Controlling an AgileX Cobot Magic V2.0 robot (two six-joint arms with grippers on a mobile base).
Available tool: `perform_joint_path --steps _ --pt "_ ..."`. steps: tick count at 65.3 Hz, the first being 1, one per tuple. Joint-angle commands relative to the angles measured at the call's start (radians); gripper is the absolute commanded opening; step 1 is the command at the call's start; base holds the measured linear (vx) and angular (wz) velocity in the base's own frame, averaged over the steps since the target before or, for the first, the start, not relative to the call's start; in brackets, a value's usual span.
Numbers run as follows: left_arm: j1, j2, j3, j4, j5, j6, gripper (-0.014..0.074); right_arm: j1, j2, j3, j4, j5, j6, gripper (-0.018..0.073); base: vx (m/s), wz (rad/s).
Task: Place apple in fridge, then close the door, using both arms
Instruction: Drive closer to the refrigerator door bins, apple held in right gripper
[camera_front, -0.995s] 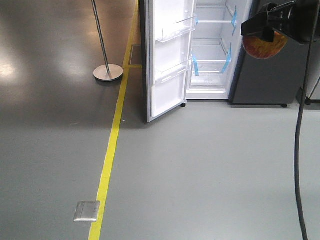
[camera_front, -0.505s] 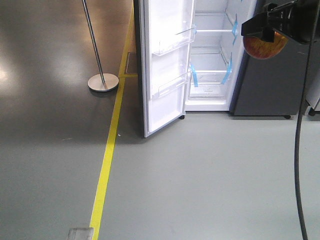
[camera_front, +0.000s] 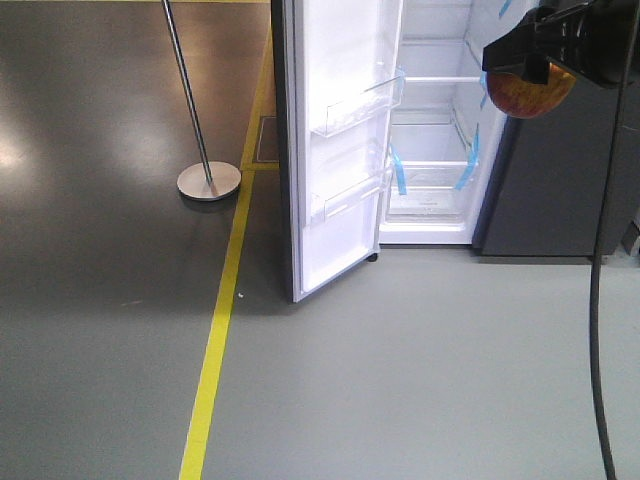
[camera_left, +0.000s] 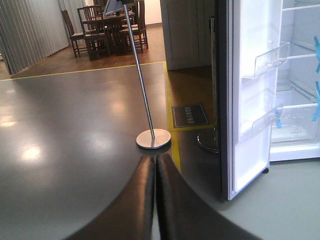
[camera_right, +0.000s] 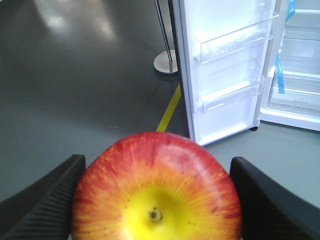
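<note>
Across open floor (camera_front: 400, 360), door (camera_front: 340, 150) standing wide, right claw (camera_front: 528, 60) gripping apple (camera_front: 530, 92)

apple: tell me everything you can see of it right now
The apple is whole and glossy, red with yellow-orange streaks fanning out from a yellow patch around a small dark pit that faces the right wrist camera. No damage shows. It is held off the floor in the right gripper, with a black finger against each side. In the front view it hangs before the dark panel to the right of the open fridge, not inside it.
</note>
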Motion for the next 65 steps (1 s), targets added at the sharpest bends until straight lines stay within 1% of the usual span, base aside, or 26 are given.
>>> perform_joint_path --steps 1,65 --pt "-0.003 -0.017 0.015 -0.001 -0.067 -0.002 -0.0008 0.001 -0.037 -0.032 0.032 -0.061 -0.007 0.0175 0.22 0.02" --pt "-0.003 -0.017 0.015 -0.001 -0.067 -0.002 -0.0008 0.001 -0.037 -0.032 0.032 -0.064 -0.007 0.0175 0.2 -0.03"
